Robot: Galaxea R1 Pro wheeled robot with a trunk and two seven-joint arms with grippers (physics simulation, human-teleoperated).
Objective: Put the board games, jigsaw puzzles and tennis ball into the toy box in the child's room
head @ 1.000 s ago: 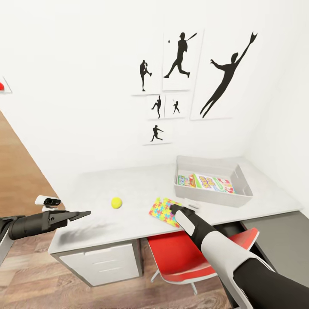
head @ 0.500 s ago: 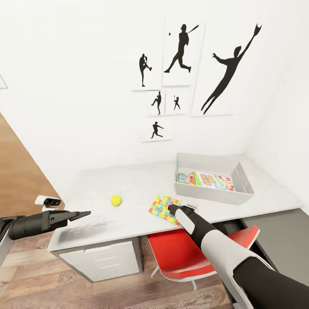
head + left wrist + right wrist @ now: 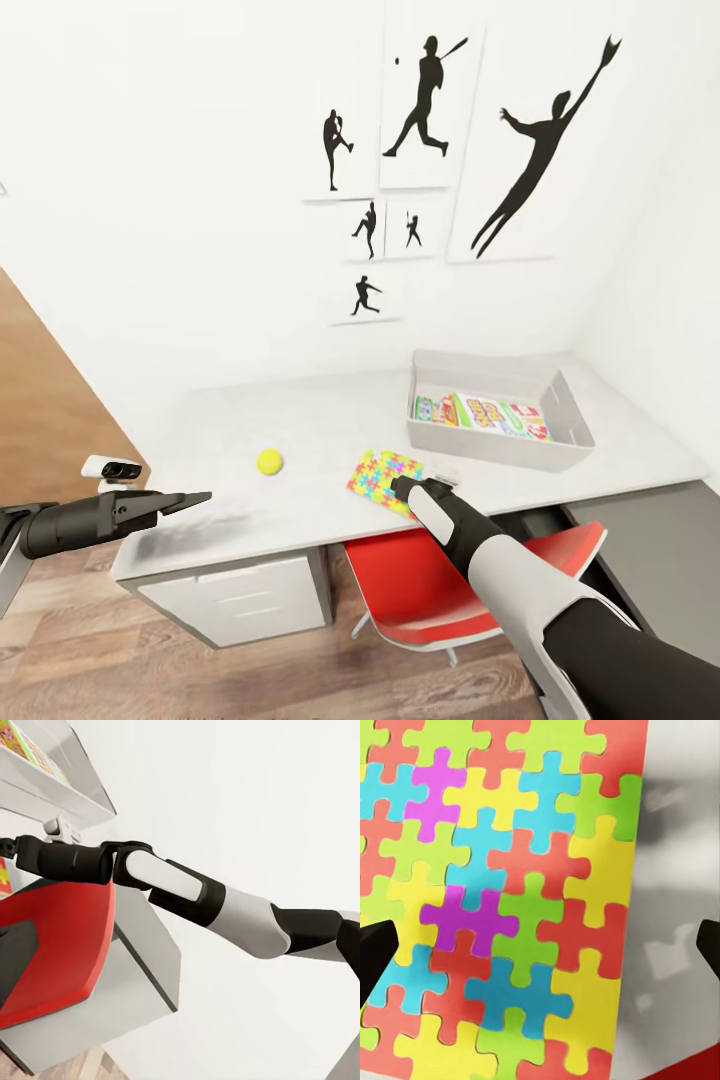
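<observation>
1. Right pincer (image 3: 404, 487) hung over the near-right edge of the jigsaw puzzle (image 3: 384, 474); in the right wrist view its two dark fingertips (image 3: 376, 952) sat wide apart at either side, one over the puzzle (image 3: 502, 900), the other over bare desk, nothing clamped.
2. Puzzle lay flat near the front edge of the desk (image 3: 250, 500), above the red chair (image 3: 440, 590) tucked under.
3. Left pincer (image 3: 195, 496) stuck out level at the desk's left-front corner, w/ its tips wide apart & empty; the left wrist view showed them at either side.
4. Tennis ball (image 3: 268, 461) sat on the desk btwn the left pincer & the puzzle, apart from both.
5. Toy box (image 3: 500, 455) stood farther back to the right, only a small gap from the puzzle; printed board games (image 3: 480, 415) lay flat inside it.
6. Left wrist view looked across at the right arm (image 3: 187, 889), the chair (image 3: 60, 945) & a corner of the toy box (image 3: 67, 795).
7. Baseball silhouette pictures (image 3: 430, 110) hung on the white wall behind.
</observation>
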